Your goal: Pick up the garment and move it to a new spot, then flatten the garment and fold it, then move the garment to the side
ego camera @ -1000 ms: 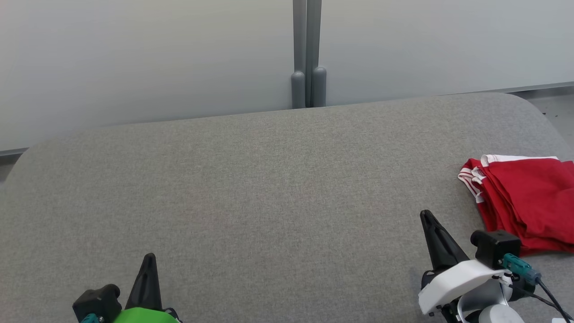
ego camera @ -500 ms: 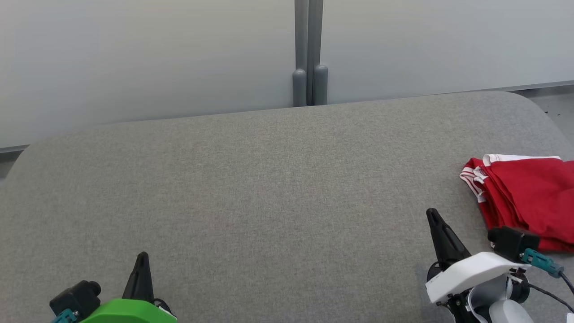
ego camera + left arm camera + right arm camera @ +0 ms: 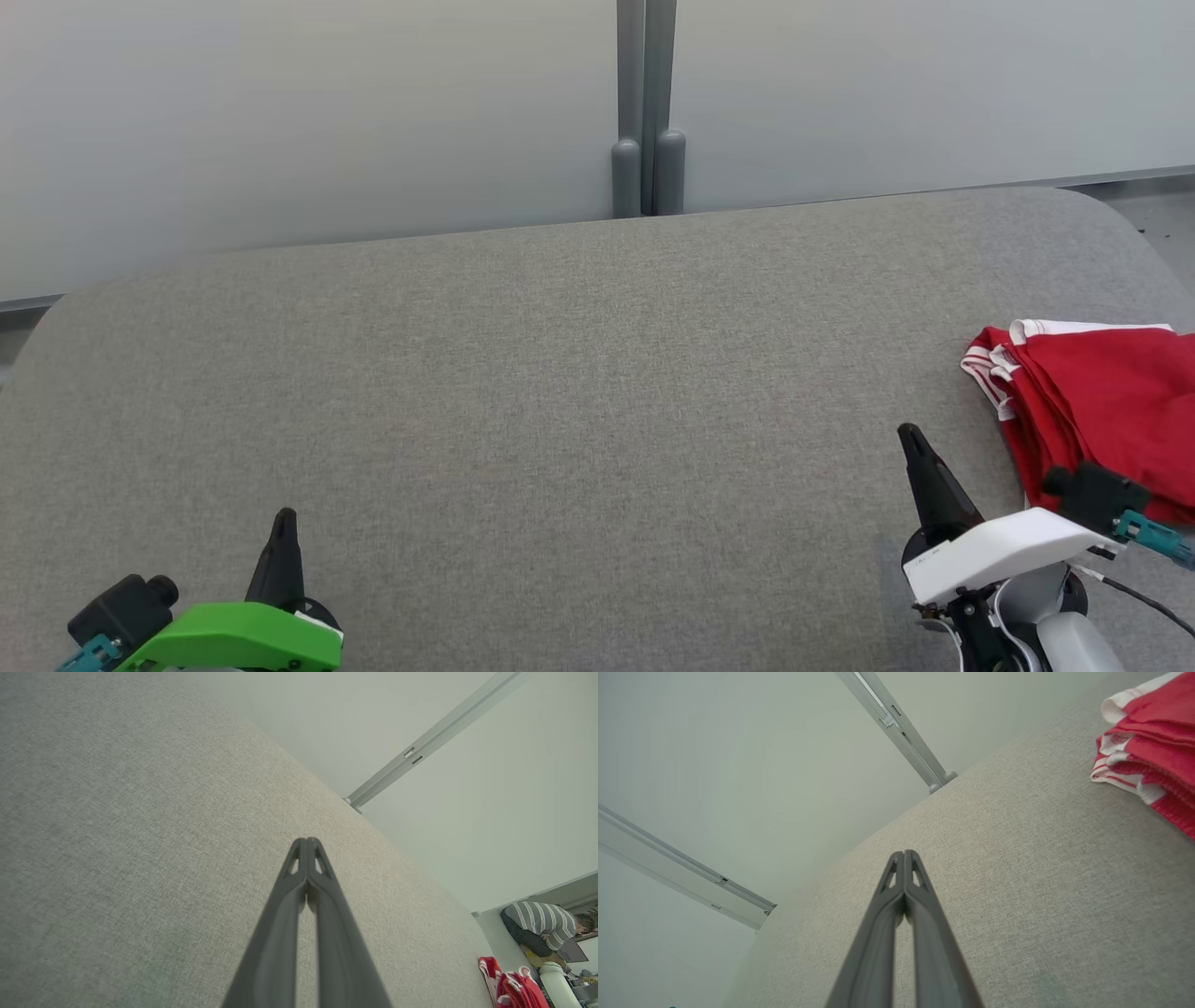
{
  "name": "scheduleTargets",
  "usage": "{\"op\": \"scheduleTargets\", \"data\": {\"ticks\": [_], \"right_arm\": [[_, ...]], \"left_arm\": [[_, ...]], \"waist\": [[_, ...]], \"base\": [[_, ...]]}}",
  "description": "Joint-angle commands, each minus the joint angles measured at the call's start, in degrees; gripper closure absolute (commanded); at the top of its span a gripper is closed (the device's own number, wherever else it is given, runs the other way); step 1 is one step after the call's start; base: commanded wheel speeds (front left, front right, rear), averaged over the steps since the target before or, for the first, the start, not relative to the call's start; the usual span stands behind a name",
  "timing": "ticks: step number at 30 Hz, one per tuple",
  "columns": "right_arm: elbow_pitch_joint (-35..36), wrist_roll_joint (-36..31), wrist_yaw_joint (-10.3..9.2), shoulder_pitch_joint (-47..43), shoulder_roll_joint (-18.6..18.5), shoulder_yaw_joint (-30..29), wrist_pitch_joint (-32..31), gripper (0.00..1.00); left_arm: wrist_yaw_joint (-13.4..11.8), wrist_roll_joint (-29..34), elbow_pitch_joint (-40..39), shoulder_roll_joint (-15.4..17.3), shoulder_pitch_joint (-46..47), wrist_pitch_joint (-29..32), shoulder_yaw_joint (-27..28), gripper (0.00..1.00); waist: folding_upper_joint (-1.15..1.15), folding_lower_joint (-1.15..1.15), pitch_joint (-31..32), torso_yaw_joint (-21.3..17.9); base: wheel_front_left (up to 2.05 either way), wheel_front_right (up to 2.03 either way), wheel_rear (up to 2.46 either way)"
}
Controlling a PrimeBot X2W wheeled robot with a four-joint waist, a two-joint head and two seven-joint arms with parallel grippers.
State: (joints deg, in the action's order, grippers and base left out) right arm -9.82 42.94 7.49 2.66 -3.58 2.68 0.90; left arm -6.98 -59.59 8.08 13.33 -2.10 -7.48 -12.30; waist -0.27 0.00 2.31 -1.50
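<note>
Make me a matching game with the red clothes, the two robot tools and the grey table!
Things:
1. garment
2. left tool
3. right tool
4. table

Descriptions:
a. grey fabric, lying under everything
b. red with white trim, folded in layers at the right edge
c. shut, low on the left, far from the garment
d. shut, low on the right, close beside the garment

Pairs: 1-b, 2-c, 3-d, 4-a
</note>
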Motion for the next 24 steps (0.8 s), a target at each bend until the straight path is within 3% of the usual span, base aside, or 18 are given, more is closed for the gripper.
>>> {"op": "scheduleTargets", "data": {"ticks": [1, 24], "right_arm": [[0.4, 1.6, 0.01, 1.5, -0.4, -0.2, -0.2, 1.00], [-2.0, 18.5, 0.01, 3.3, -0.6, -1.5, -2.3, 1.00]], "left_arm": [[0.5, -1.2, -0.4, 0.1, 1.7, 0.3, 1.0, 1.00], [5.3, -12.4, 0.7, -3.0, 3.0, 4.2, 7.3, 1.00]], "waist": [[0.07, 0.00, 0.0, 0.0], [0.12, 0.00, -0.6, 0.4]], "base": [[0.00, 0.00, 0.00], [0.00, 0.00, 0.00]]}}
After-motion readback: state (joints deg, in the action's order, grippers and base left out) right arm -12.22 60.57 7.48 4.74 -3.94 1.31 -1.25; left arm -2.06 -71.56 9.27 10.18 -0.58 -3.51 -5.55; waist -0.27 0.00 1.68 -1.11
